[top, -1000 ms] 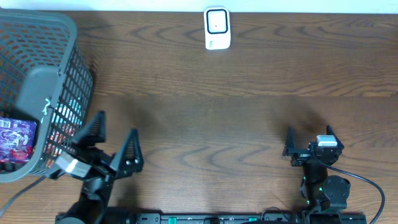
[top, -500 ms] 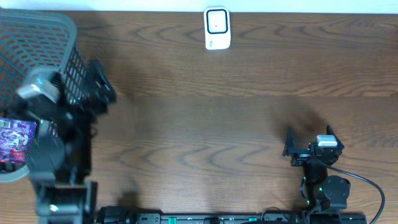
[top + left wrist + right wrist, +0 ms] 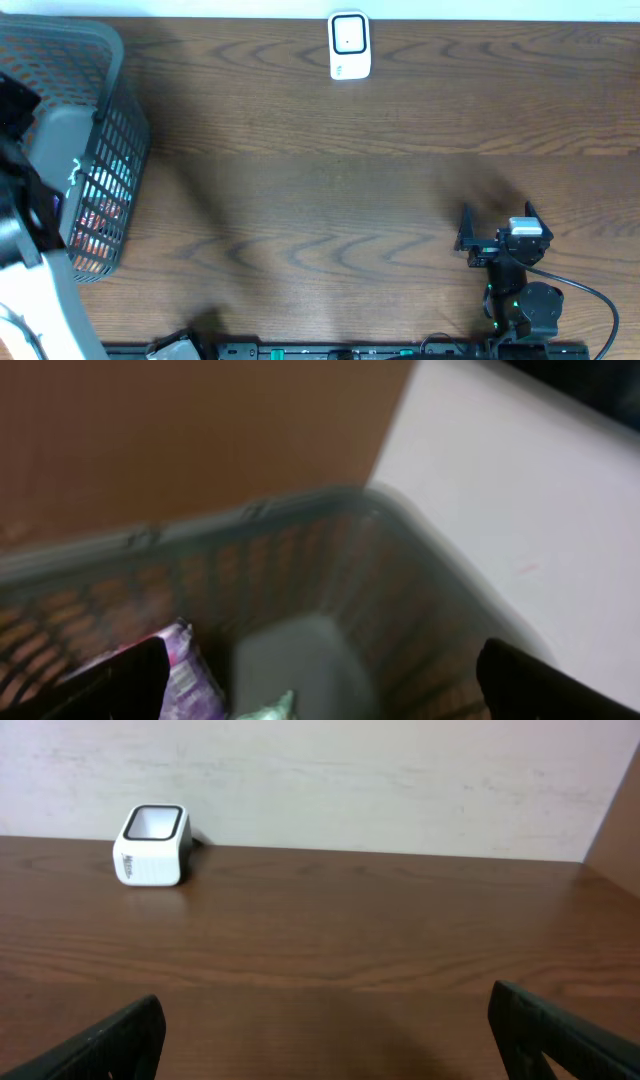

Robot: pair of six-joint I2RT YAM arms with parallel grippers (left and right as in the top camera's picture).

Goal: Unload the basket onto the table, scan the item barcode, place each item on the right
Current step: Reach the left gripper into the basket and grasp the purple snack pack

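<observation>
Inside the basket sits a purple packet, left fingers and right fingers apart.

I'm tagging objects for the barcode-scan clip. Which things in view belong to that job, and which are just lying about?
Job in hand:
- white scanner
- grey basket
- purple packet inside it
- left hand, open, over the basket
- right hand, open

Lying about:
- black cable by the right arm
- wooden table

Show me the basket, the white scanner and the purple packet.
basket [image 3: 118,150], overhead view, mesh side wall.
white scanner [image 3: 349,45], overhead view, top face.
purple packet [image 3: 188,665], left wrist view, crinkled edge.
</observation>
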